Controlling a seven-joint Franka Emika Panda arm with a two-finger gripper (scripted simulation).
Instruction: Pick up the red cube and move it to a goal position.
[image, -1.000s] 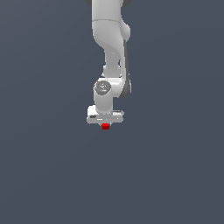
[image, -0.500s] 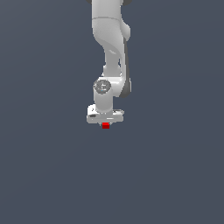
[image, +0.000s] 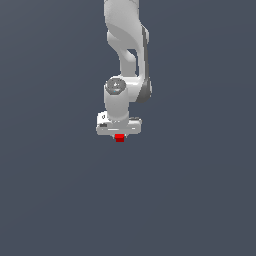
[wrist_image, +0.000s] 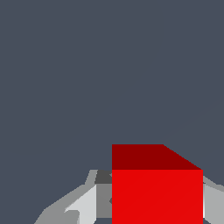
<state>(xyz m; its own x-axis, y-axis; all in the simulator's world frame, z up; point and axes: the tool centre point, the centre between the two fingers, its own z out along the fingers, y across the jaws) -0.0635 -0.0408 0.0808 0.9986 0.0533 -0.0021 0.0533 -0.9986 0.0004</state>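
In the exterior view we see the arm reaching down, its white gripper (image: 119, 134) pointing downward, and the red cube (image: 119, 138) sitting directly below the middle of the gripper's body, touching its underside as far as this angle shows. The cube is much narrower than the gripper. We cannot make out the individual fingers here, and no goal marker shows on the plain grey surround. Whether the cube rests on a desk or hangs free we cannot tell from this view.

In the wrist view the red cube (wrist_image: 157, 188) fills the space right in front of the gripper (wrist_image: 148, 197), with a grey finger (wrist_image: 81, 205) against one side face and a sliver of the other finger at the opposite face. We read the gripper as clamped on the cube, jaws drawn in to its width.

As for handling, we judge the cube to be rigid and light: its edges are crisp and its faces flat and parallel, so it should not deform under the squeeze. The surfaces look smooth, so some slip is possible if the grip is shallow. The best hold is across two opposite flat faces, centred, which is where the fingers appear to sit. A centred grasp should keep it from pivoting during the carry; nothing suggests fragility.
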